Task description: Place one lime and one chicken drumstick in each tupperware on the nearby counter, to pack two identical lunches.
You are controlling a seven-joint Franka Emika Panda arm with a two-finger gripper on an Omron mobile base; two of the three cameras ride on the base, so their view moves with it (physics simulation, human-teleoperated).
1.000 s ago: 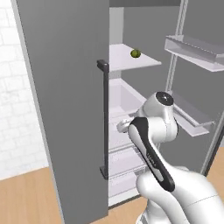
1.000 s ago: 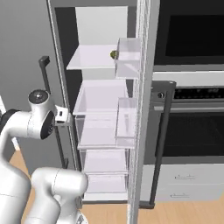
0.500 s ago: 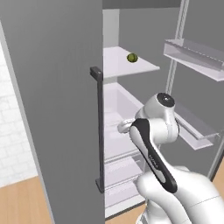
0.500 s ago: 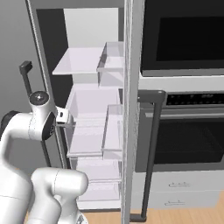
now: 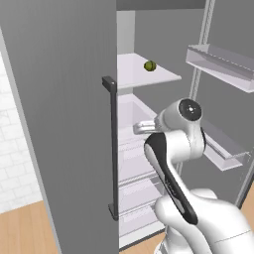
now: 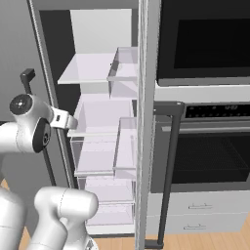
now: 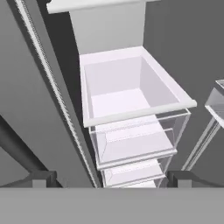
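The open fridge [image 5: 149,149] hides part of its lower drawers [image 7: 131,131] behind the arm, and the whole scene has slid sideways since a second ago because the base has driven. The gripper [image 7: 107,179] hangs spread wide, holding nothing, before the drawers. One lime [image 5: 150,65] sits on the upper shelf [image 5: 144,77].

My arm [image 5: 171,163] is glossy white with rounded, bulbous links. A black band runs along one link, and a dark round cap with a small pale centre sits on the joint [image 6: 21,103]. My finger tips [image 7: 43,178] are small, dark and blocky.
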